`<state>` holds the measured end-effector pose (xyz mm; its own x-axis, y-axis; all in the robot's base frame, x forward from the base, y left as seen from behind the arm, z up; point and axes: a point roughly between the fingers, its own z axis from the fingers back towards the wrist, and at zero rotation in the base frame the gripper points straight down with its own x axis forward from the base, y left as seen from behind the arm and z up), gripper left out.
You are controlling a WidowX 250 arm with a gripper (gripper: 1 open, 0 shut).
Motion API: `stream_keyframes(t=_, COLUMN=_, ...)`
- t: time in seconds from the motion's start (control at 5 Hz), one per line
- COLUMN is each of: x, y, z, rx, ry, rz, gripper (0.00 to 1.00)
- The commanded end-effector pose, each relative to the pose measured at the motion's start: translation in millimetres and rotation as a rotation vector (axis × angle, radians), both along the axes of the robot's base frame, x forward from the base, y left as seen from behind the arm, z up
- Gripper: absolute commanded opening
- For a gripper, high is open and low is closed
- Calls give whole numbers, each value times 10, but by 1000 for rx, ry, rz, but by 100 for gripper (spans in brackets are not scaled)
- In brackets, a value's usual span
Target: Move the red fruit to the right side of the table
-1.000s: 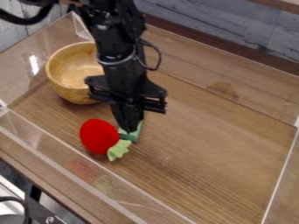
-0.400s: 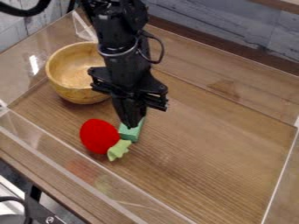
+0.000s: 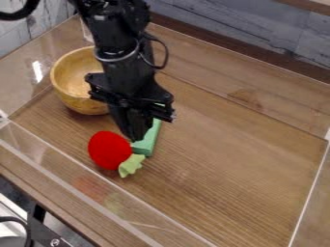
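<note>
One brown wood-grain table [image 3: 245, 154], clear acrylic walls [image 3: 52, 154], grey backdrop, hand [image 3: 142, 138] gap unclear.

My claw [image 3: 139, 138] hides part of the green block; my arm covers the bowl's [image 3: 73, 77] right rim

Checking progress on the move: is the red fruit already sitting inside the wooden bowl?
No, the red fruit lies on the table, in front of the wooden bowl.
</note>
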<state>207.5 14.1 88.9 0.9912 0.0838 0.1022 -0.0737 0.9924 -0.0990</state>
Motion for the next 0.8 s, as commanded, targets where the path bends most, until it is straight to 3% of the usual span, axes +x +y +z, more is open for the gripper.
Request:
stream_keyframes(t=0.0, x=68, y=-33, z=129, rx=16, ry=-44, rz=-9, gripper=0)
stream_keyframes(t=0.4, x=53, y=-272, z=256, rx=23, ry=-50, rz=-18, gripper=0)
stream_keyframes(t=0.6, x=-11, y=-333, z=262, rx=27, ry=-46, rz=-13, gripper=100)
